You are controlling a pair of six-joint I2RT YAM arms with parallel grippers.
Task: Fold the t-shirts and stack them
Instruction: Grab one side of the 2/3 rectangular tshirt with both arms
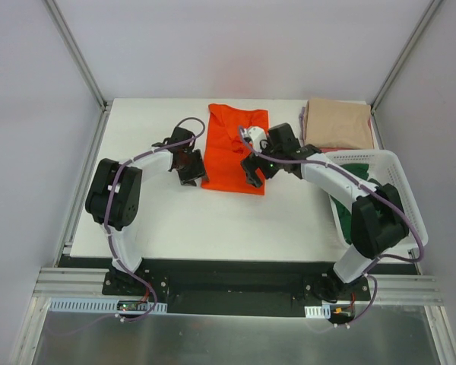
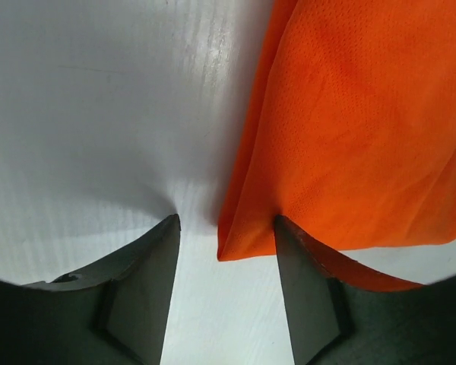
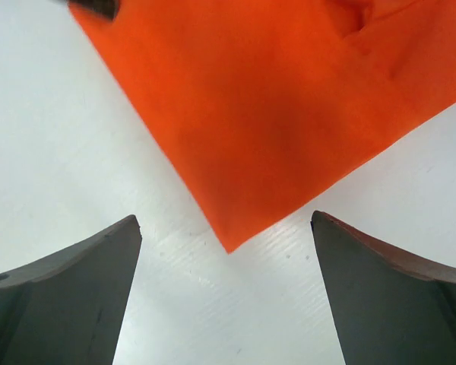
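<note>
Showing the orange t-shirt (image 1: 235,148), a long folded panel lying flat on the table (image 1: 213,228) at 12 o'clock from the arm bases, with a folded beige t-shirt (image 1: 337,123) at 1 o'clock and a dark green t-shirt (image 1: 356,173) in the basket (image 1: 401,179) at 2 o'clock. The left gripper (image 2: 226,224) straddles the panel's near-left corner, fingers apart, nothing pinched. The right gripper (image 3: 226,220) stands wide open around the near-right corner. The thin, light, limp cloth would probably sag and slide on the smooth surface, so both near corners, pinched through all layers, look the soundest holds.
</note>
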